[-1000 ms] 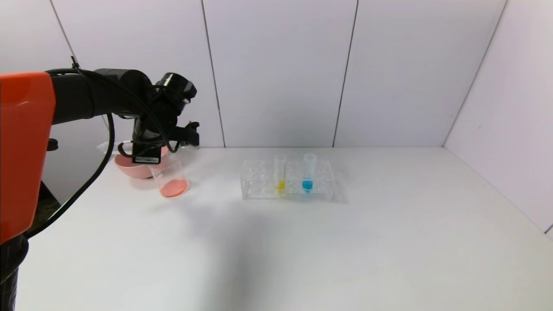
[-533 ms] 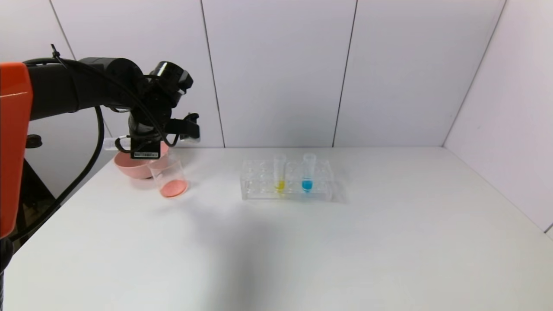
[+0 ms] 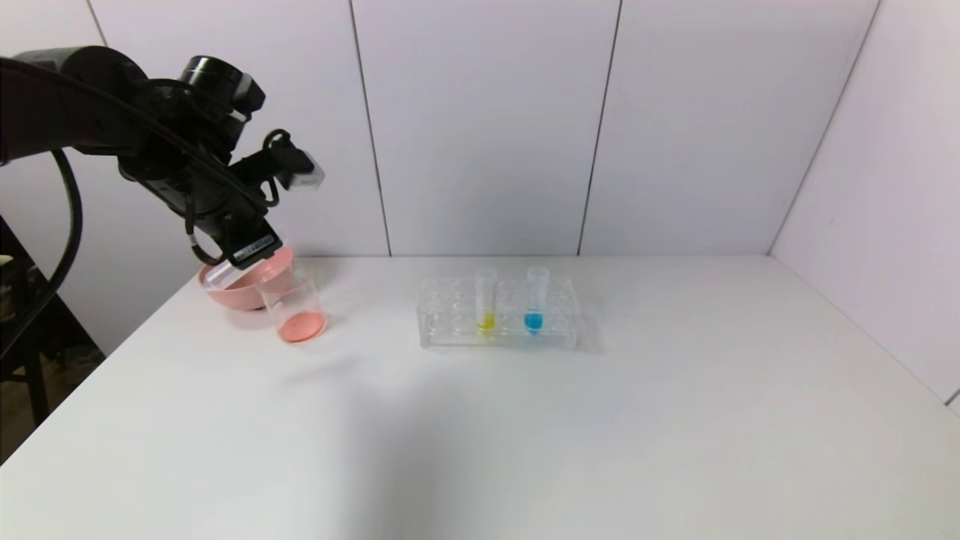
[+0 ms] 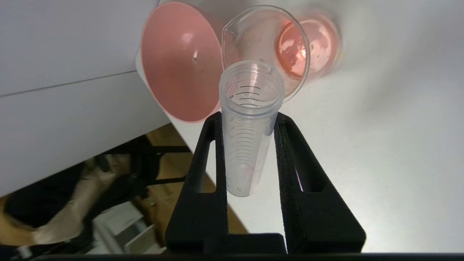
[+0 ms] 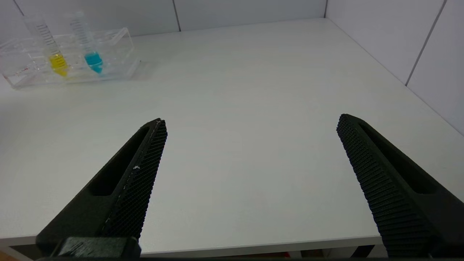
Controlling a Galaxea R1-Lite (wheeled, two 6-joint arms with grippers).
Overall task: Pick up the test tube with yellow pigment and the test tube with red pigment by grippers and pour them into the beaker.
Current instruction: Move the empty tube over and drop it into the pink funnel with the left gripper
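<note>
Nearest the robot, off the front edge of the table [image 5: 253, 90], the right gripper [image 5: 250, 163] is parked low with its two ribbed fingers spread wide and nothing between them; it does not show in the head view. Farther out, near the middle of the table, the clear tube rack [image 3: 498, 313] holds the test tube with yellow pigment [image 3: 486, 298] upright beside the tube with blue liquid [image 3: 535, 298], both untouched, so the yellow pour is not yet begun. Toward the far left corner, the beaker [image 3: 294, 304] stands just in front of the pink bowl [image 3: 240, 283] and carries a shallow layer of red-orange liquid. Above it, the left gripper [image 4: 250, 123] pinches the test tube with red pigment [image 4: 250, 123] between its black fingers, and the wrist view shows that tube drained, only a faint pink film near its rounded end, its mouth tilted upward. Within the last second the left arm has swung up and back toward the left wall, its wrist rising and rolling so the tube's mouth has tipped back up. That reads as the red pour finished, with the empty tube probably bound for the bowl. The forearm now slants down from the upper left, wrist bent sharply downward.
</note>
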